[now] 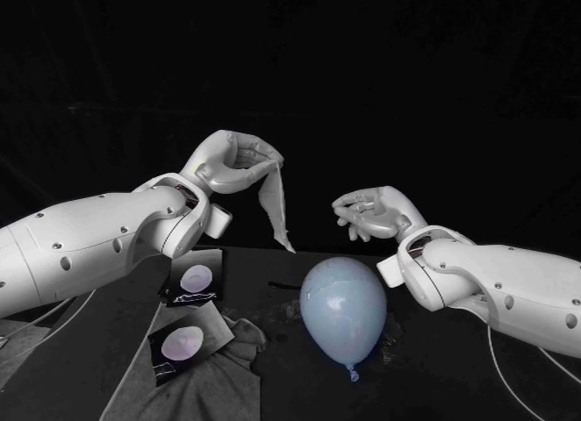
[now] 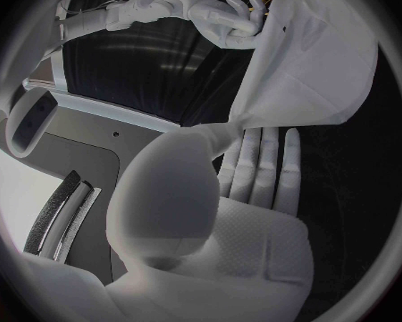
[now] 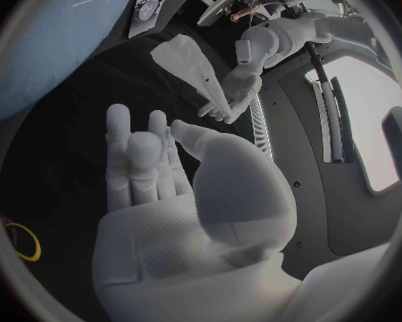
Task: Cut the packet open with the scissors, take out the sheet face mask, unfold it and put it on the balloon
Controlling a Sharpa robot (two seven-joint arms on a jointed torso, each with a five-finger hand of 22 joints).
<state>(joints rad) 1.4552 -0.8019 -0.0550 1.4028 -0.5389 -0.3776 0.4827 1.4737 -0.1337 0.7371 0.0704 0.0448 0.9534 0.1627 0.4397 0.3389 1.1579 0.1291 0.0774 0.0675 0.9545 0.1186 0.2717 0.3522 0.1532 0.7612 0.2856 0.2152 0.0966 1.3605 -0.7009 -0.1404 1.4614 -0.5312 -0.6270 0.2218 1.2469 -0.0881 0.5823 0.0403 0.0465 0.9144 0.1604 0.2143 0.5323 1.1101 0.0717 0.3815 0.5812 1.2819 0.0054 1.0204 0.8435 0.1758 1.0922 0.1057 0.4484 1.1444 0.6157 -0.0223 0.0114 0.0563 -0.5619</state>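
White sheet mask (image 1: 276, 206) hangs pinched from left hand (image 1: 233, 162) while right hand (image 1: 376, 213) gapes empty.

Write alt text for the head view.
The left hand, raised above the black table, holds a white mask that hangs down in a narrow strip. The right hand hovers empty beside it, above a pale blue balloon lying on the table, with two packets nearer the left arm.

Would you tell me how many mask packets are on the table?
2: the far packet lies by the left arm; the near packet lies closer to the robot. Others may be hidden.
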